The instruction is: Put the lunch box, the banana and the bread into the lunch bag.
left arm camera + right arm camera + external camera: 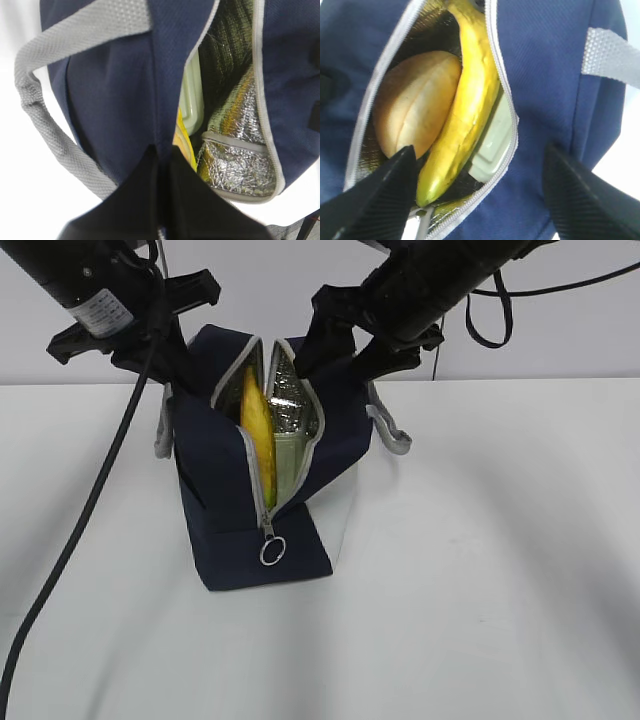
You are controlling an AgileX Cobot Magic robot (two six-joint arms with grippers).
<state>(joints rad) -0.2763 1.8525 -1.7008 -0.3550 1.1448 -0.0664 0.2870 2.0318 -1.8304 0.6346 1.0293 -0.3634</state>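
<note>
- The lunch bag is being kept standing on the white worktop, its zipper undone and its mouth gaping upward.
- All three items are being shown inside it: the bread against the silver lining, the banana lying beside and touching it, and the lunch box tucked under the banana's other side.
- The left gripper is being held with its jaws pressed together, pinching the navy fabric of the bag's rim, so the mouth is being kept from sagging.
- The right gripper is being held at the bag's right flap with its jaws spread wide and the navy fabric between them.
- Judged from this, loading is done; a closing of the right jaws on that flap is being called for.
- The left pinch is best being let go only once the bag is sitting steadily.
- The worktop is plain and matte, with a pale wall behind; a black cable is trailing across the near left.
</note>
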